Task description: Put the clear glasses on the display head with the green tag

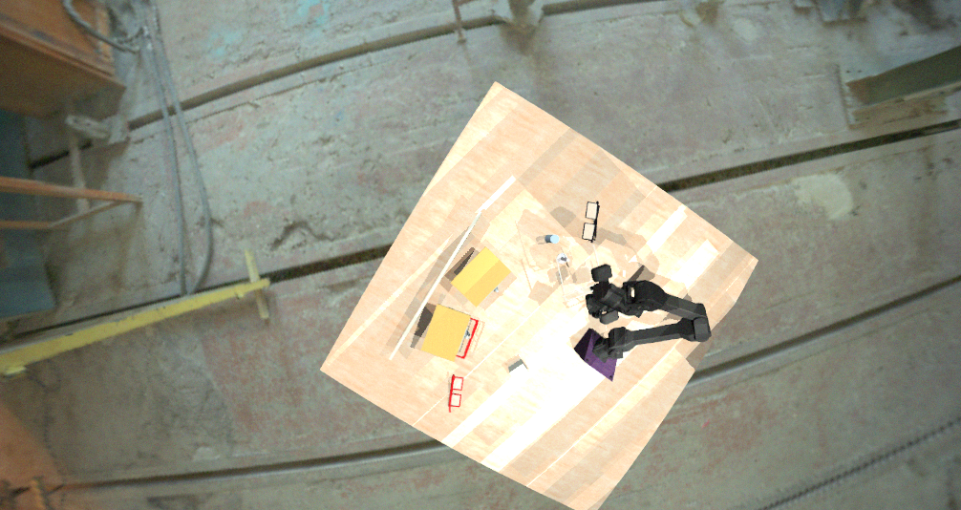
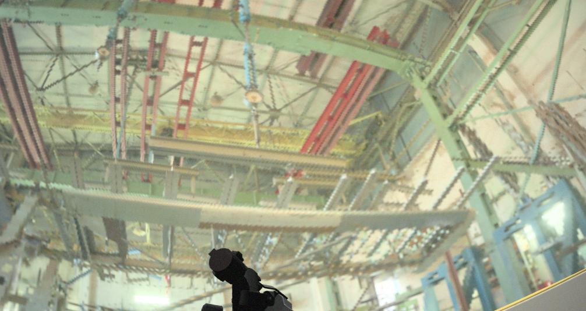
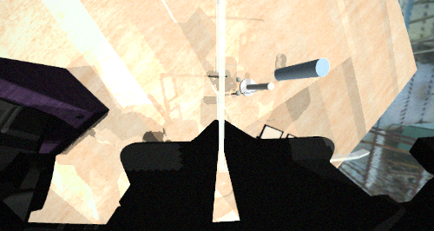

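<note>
Industrial hall or large workshop, by the look of it. Exterior view, above the jaws: green arched steel girder (image 2: pixel 262 32), red lattice beams (image 2: pixel 334 108), yellow crane-like beam (image 2: pixel 246 133), bare trusswork under a pale roof. Blue steel frames (image 2: pixel 462 276) stand off to the right of the arm. Top view, all round the wooden table (image 1: pixel 537 130) beneath the jaws: worn, stained concrete floor (image 1: pixel 302 137) cut by long dark grooves; loose cables (image 1: pixel 176 151) and a yellow bar (image 1: pixel 134 323) well apart from the jaws, on the left.
</note>
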You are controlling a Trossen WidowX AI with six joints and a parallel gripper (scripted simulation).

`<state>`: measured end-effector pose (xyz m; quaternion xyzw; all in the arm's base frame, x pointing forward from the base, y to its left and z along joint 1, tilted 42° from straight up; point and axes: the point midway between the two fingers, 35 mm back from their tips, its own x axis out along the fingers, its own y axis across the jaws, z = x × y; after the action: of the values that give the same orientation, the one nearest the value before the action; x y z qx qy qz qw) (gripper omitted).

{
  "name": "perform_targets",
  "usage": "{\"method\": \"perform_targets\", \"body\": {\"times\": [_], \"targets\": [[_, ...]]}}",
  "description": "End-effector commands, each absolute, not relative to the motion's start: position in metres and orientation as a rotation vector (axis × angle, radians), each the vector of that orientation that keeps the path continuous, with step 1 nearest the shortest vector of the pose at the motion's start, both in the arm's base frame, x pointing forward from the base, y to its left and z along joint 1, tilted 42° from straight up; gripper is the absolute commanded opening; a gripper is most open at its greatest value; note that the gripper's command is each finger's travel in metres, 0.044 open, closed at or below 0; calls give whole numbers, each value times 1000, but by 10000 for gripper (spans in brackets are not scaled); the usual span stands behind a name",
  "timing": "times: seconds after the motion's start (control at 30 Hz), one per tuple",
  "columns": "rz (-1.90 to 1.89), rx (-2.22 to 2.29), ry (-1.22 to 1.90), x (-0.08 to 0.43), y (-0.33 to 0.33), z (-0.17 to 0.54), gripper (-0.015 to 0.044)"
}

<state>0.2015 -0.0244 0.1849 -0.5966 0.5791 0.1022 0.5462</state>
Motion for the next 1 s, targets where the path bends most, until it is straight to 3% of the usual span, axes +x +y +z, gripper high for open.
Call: {"method": "perform_targets", "body": {"times": [0.0,0.97], "targets": [[346,-1531,1297,200,-16,187,0],[792,-2307,638,185,28,209,0]]}}
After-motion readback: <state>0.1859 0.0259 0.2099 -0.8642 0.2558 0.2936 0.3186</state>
